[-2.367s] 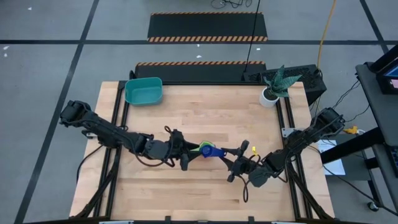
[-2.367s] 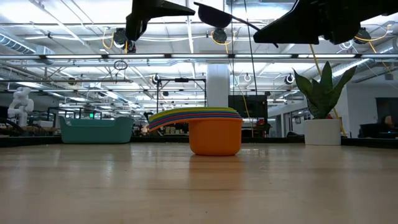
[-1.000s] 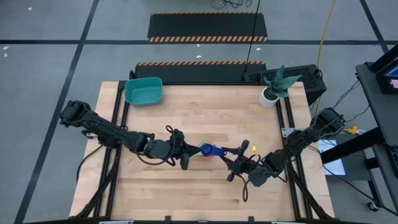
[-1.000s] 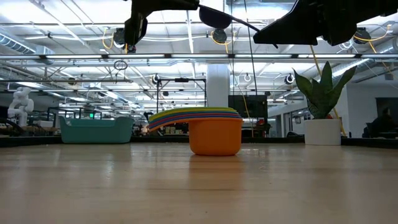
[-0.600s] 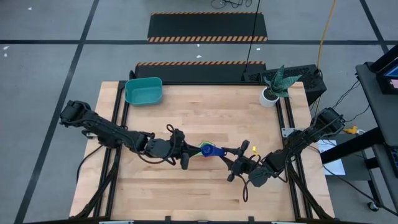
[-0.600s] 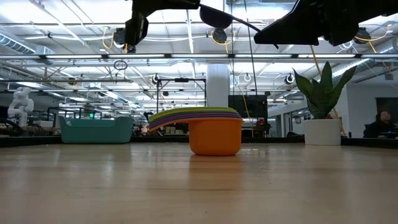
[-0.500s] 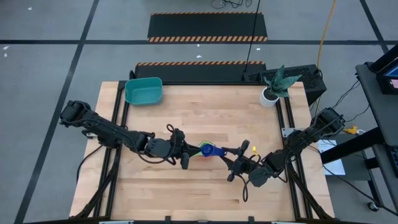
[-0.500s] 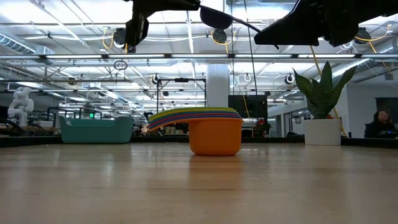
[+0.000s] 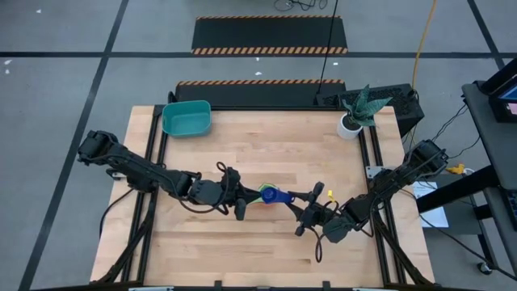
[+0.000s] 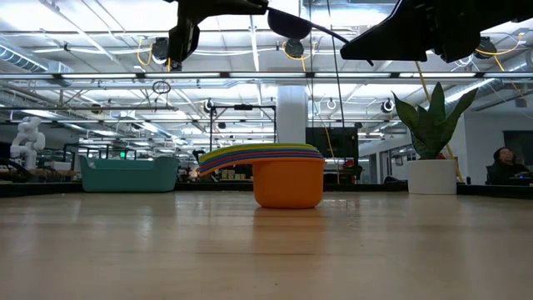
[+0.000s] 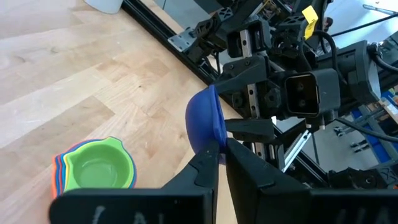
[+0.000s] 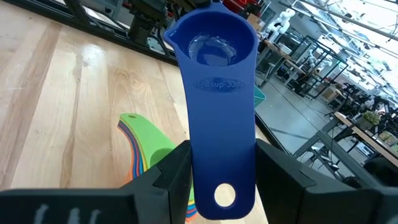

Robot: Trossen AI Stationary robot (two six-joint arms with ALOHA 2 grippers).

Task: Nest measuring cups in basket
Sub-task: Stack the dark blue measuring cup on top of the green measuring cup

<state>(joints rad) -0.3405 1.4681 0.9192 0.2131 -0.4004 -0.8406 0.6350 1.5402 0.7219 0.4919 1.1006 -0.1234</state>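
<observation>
Wooden surface [image 9: 266, 153] looked unchanged from a second ago: right gripper [image 12: 214, 186] fingers kept pinching the blue measuring cup's [image 12: 214, 93] handle above the nested stack [image 10: 279, 173]; left gripper's [image 11: 219, 163] fingers nipped it too. Basket [image 9: 187, 118] sat far off, so no progress.

Robotics lab or workshop, metal racks [image 10: 237, 137], taped concrete floor [image 9: 65, 73], white humanoid robot [image 10: 25, 137], ceiling strip lights [image 10: 100, 50]

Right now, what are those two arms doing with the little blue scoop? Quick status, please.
Both grippers mid-table, above the stacked cups. Blue cup held aloft: right gripper on its handle, left gripper pinching it too. Basket at far corner, path unobstructed.
</observation>
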